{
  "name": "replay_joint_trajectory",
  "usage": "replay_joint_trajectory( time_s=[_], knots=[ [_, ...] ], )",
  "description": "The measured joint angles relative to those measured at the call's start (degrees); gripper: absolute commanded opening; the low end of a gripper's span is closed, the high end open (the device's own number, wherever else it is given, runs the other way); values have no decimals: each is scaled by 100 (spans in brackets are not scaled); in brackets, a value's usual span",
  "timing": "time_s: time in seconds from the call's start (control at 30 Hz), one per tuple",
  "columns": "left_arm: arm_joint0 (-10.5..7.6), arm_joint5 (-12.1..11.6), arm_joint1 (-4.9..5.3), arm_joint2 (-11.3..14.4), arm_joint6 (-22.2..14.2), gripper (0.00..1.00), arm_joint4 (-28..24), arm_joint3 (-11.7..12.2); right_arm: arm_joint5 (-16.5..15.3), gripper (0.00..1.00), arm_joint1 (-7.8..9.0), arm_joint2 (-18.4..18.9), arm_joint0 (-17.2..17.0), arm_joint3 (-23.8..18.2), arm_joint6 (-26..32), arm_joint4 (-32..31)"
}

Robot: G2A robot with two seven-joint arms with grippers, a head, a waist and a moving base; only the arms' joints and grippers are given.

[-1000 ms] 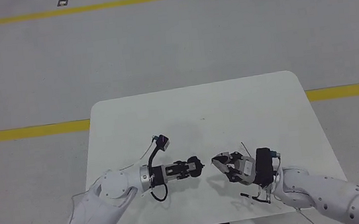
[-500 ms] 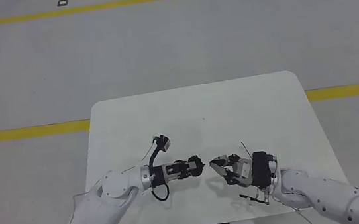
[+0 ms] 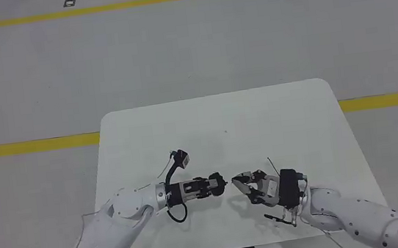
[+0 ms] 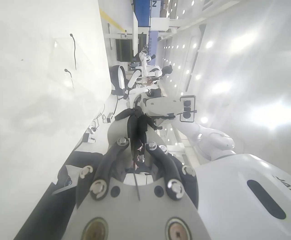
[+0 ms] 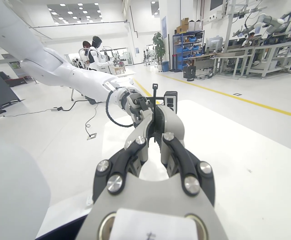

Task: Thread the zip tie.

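My right gripper (image 5: 155, 114) is shut on a black zip tie (image 5: 155, 91). The strap stands upright between the fingers with its square head on top. Facing it, my left gripper (image 5: 142, 103) is shut on a thin black strap (image 5: 156, 98) that points across toward the upright tie, close below its head. In the left wrist view that strap (image 4: 136, 181) runs back from the shut left gripper (image 4: 136, 127). From above, the left gripper (image 3: 219, 183) and right gripper (image 3: 239, 181) stand tip to tip over the near part of the white table (image 3: 295, 120).
A loose black zip tie (image 3: 271, 165) lies on the table just beyond my right wrist, and it lies in the left wrist view (image 4: 74, 53) too. The table's near edge lies just under both forearms. Open tabletop stretches to the far side.
The right gripper has slid a little left toward the left gripper, so the gap between the two has narrowed. The left arm has barely moved.
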Motion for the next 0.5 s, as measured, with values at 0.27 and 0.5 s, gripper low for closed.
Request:
replay_joint_trajectory(
  time_s=[0.27,0.5],
  knots=[
    [-22,-26,4,19,-33,0,-39,27,0,0,-83,66,-44,-6,71,-54],
    [-25,-34,10,25,-41,0,-47,30,0,0,-143,85,-65,57,95,-62]
  ],
)
